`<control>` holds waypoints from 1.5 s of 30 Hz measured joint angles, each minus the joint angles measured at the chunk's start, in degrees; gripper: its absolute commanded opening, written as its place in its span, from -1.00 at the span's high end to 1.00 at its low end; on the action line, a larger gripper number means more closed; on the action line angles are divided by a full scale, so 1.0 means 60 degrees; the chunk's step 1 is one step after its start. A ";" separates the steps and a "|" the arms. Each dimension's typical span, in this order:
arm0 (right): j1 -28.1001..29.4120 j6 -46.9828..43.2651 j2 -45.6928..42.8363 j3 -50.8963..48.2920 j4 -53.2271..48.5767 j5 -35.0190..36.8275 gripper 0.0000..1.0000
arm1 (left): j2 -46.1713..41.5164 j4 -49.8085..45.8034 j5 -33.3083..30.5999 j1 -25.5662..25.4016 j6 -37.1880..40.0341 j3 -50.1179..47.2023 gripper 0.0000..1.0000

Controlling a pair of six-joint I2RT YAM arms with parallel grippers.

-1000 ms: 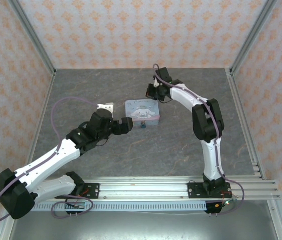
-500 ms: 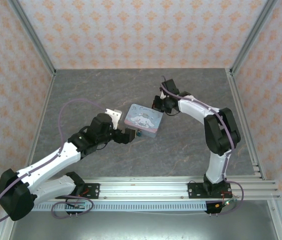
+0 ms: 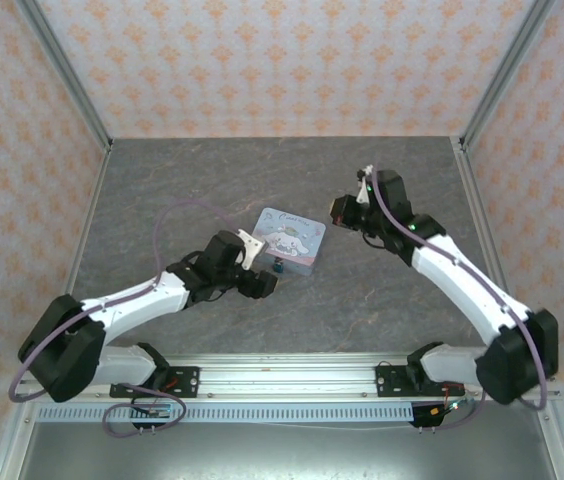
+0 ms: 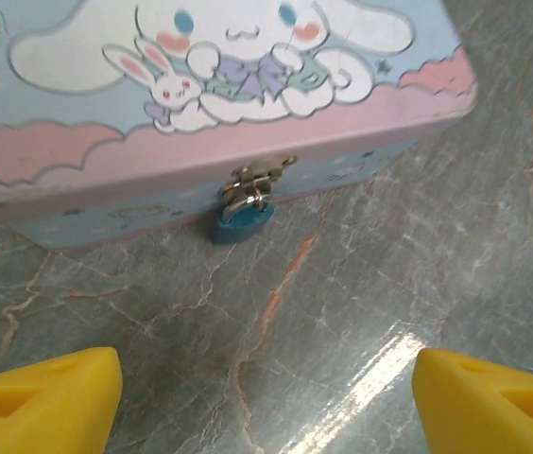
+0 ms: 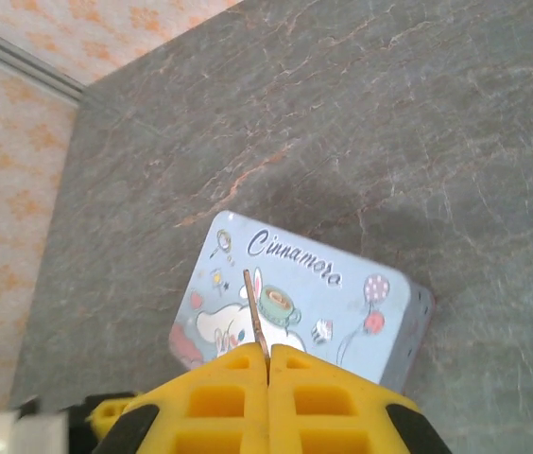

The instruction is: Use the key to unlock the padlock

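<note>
Much of the key (image 5: pixel 255 317) sticks out of the right gripper's (image 5: pixel 268 357) jaws

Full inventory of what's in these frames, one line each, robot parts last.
tin box: 1, pale blue and pink with cartoon print, mid table.
padlock: 1, teal, hanging on the tin box's front clasp.
key: 1, brass, pinched in the right arm's jaws.
table: 1, grey marbled.
walls: 3, orange-patterned, back and both sides.
frame rails: several, aluminium, near edge.
left arm: 1, white and black, from bottom left; yellow jaws open, facing the padlock.
right arm: 1, white and black, from bottom right; yellow jaws shut on the key.
</note>
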 measured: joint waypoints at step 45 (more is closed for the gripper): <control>0.0127 0.1016 -0.3905 -0.3104 -0.0044 0.0324 1.00 | 0.3705 0.3370 -0.3840 -0.1632 -0.1665 0.0561 -0.14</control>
